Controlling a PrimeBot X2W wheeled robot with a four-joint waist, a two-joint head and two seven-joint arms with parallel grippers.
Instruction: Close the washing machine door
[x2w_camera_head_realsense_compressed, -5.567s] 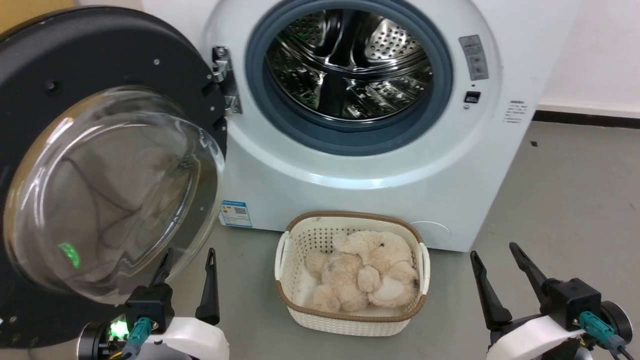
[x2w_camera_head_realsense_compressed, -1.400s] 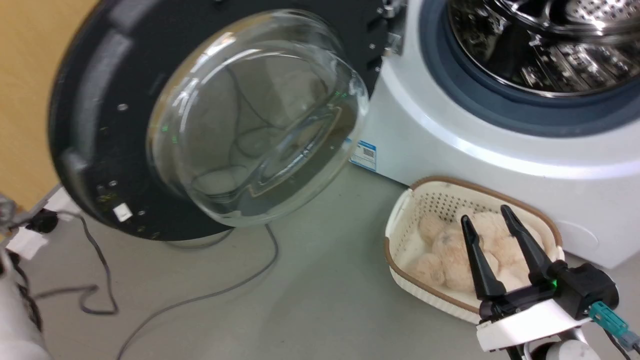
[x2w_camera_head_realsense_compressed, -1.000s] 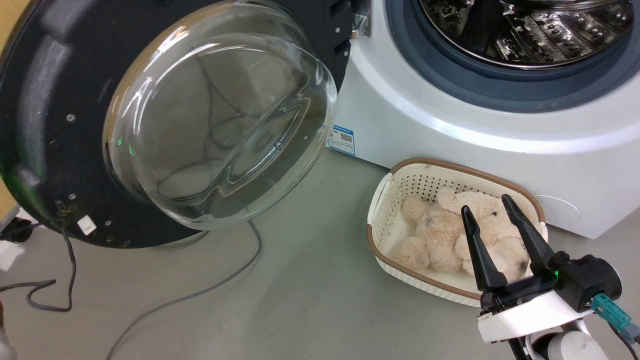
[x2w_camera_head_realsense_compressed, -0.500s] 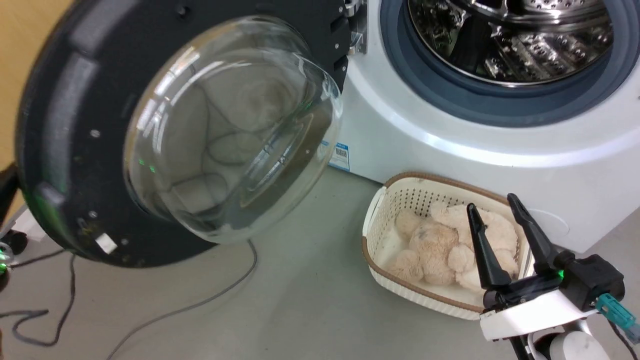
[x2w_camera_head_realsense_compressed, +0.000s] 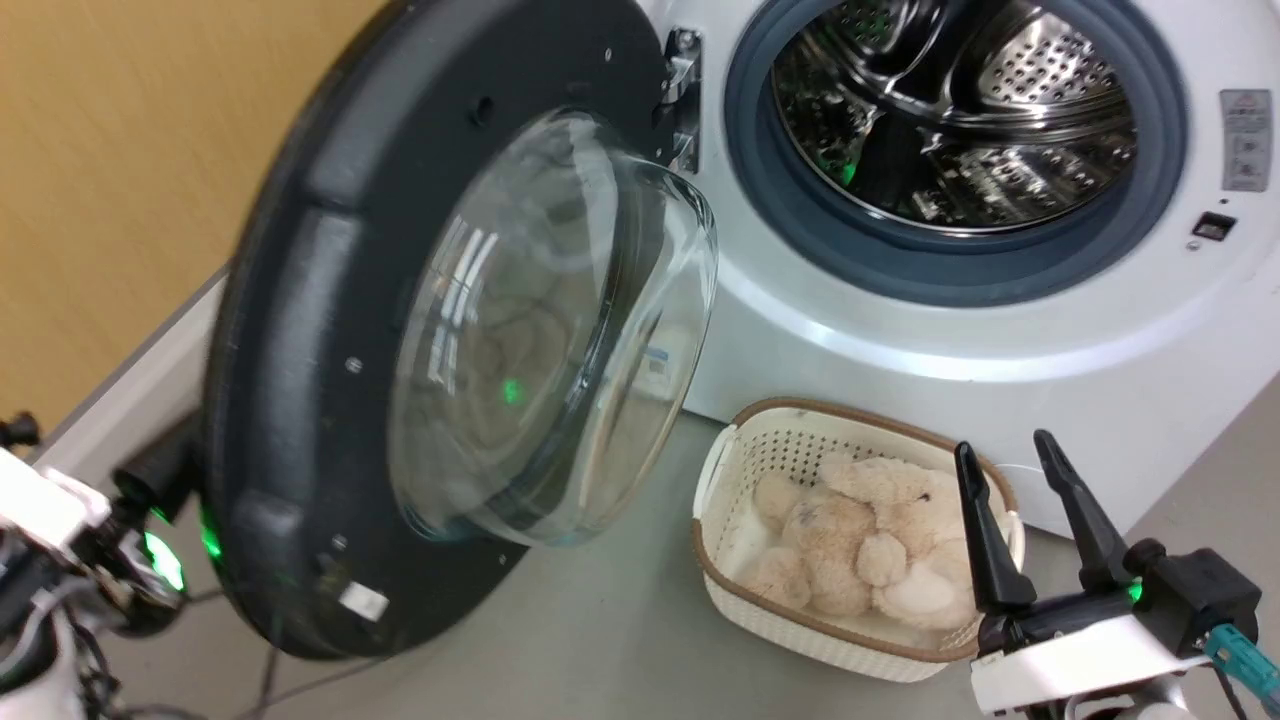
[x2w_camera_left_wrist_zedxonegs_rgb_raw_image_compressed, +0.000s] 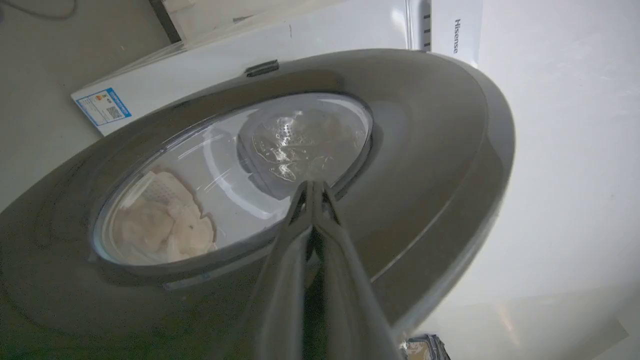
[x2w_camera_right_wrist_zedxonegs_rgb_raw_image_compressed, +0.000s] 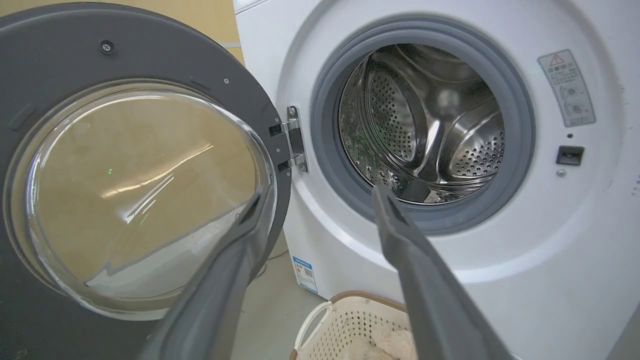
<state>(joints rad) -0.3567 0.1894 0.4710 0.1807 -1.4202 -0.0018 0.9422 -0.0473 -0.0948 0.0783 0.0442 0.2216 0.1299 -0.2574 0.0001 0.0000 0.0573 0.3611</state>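
Observation:
The washing machine door stands half open on its metal hinge, its clear glass bowl bulging toward the white washing machine. The steel drum mouth is uncovered. My left gripper is shut with nothing in it, and its tips lie at the door's outer face, by the window rim. From the head, my left arm reaches behind the door's lower left edge. My right gripper is open over the basket, apart from the door, with its fingers pointing at the machine's front.
A cream basket with a brown rim sits on the floor before the machine and holds a beige plush toy. A yellow wall runs close behind the door on the left. Grey floor lies between door and basket.
The door has swung further toward the machine, now showing more edge-on. My left arm has come into the lower left behind it. The head camera has shifted; the right gripper stays open.

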